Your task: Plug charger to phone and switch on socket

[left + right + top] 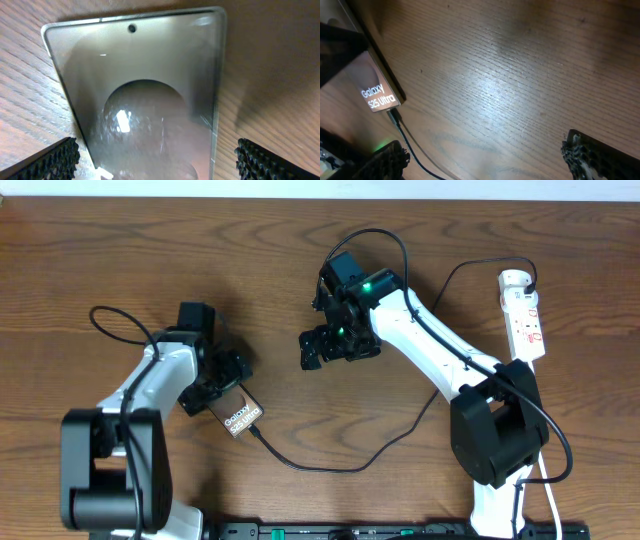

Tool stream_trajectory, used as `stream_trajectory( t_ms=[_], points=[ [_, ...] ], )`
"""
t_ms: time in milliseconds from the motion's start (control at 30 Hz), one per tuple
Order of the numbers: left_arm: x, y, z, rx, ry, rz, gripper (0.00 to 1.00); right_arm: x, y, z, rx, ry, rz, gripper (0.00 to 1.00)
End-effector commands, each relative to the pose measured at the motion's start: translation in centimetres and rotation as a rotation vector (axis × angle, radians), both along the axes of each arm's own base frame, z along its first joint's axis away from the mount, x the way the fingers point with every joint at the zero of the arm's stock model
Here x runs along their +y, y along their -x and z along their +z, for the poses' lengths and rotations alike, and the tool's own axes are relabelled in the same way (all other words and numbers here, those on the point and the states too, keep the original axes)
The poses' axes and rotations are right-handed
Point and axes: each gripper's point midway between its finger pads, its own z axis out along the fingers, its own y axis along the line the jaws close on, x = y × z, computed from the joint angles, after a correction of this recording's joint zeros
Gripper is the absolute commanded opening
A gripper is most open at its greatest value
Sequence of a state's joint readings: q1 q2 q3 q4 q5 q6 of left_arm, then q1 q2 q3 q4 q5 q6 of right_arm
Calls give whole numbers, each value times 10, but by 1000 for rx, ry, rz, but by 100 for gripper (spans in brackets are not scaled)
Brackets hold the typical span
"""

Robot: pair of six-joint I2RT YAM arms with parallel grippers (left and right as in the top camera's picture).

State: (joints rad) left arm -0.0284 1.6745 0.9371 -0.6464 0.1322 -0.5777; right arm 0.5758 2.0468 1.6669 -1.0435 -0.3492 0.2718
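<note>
Overhead, phone point(240, 417): flat on the table point(100, 240) at front left, long axis slanting, lettered end pointing front-right.
Overhead, charger point(325, 470): thin black cable that leaves the phone's lettered end, loops across the front and rises towards the socket.
Overhead, socket point(523, 315): white strip at the far right, long axis running front to back, well apart from both of my grippers.
Overhead, right gripper point(337, 348): mid-table; the socket lies straight off to its right, roughly level with it.
Left wrist, left gripper point(157, 159): released, one pad on either side of the phone point(150, 100), with a gap showing at each long edge.
Right wrist, right gripper point(485, 155): spread wide, nothing between the fingers, bare wood beneath.
Right wrist, connector tip point(394, 116): meets the phone's point(377, 95) short edge and looks seated, as far as I can judge.
Nearer arm: my right, clearly.
Coming move: probably the socket's switch. I would carry the right gripper sideways to the right and meet the strip across its long axis. The switch itself is too small to pick out.
</note>
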Motion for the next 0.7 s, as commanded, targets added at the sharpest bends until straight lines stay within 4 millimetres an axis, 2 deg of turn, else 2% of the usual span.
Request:
stream_trajectory(
  t_ms=[0,167,367,500,667],
  points=[
    [-7,-17,38,-137,28,-61,98,-3,-6,2,-10,7,-23,99],
    [-12,-21,87,-297,54,-81,98,-12,-13,0,-12,30,-67,99],
    [-13,-6,152,-491,57,-91,98,-37,-28,8,1,37,-143,99],
    [-12,9,189,-614,55,-94,98,-68,-42,28,-3,80,-214,99],
    [-12,28,226,-758,39,-123,98,-112,-59,66,-44,157,-303,99]
  ],
)
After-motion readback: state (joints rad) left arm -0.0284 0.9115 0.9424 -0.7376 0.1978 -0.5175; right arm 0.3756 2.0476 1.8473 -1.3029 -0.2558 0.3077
